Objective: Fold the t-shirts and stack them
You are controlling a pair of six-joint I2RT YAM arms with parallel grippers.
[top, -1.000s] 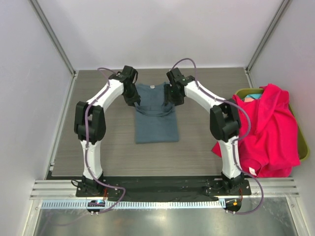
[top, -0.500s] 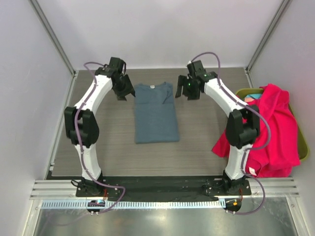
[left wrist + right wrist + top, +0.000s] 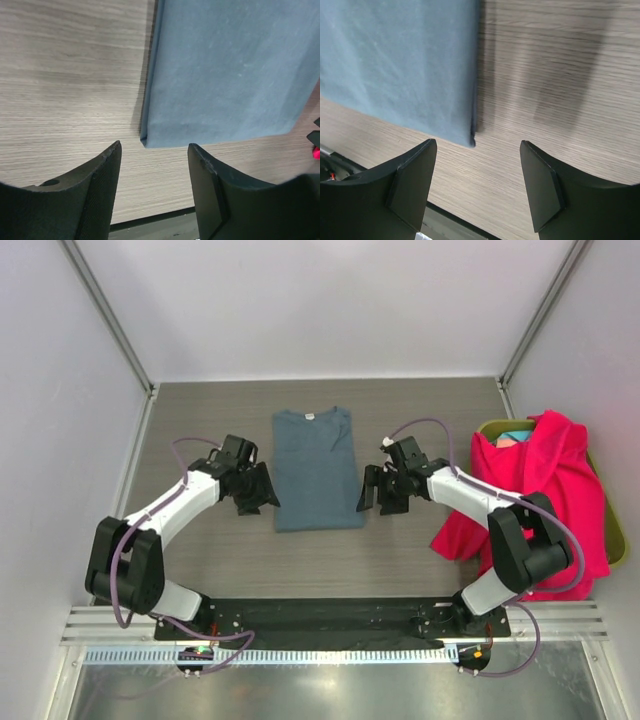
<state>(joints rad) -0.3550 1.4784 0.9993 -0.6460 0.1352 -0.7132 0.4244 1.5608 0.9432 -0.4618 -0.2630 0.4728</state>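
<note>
A slate grey-blue t-shirt lies flat on the table, folded into a long narrow strip, with its white neck label at the far end. My left gripper is open and empty beside the shirt's near left corner; in the left wrist view that corner lies just ahead of the gripper. My right gripper is open and empty by the near right corner, just ahead of the gripper. A bright pink-red t-shirt hangs over the bin at the right.
The olive-green bin stands at the table's right edge, with teal and pale pink cloth showing inside it. The pink-red shirt spills over its near side onto the table. The table's dark front edge runs just behind both grippers.
Both grippers moved away from the grey-blue shirt's shoulder area and opened. They swung out to its sides, then came back along it to the near hem corners.
</note>
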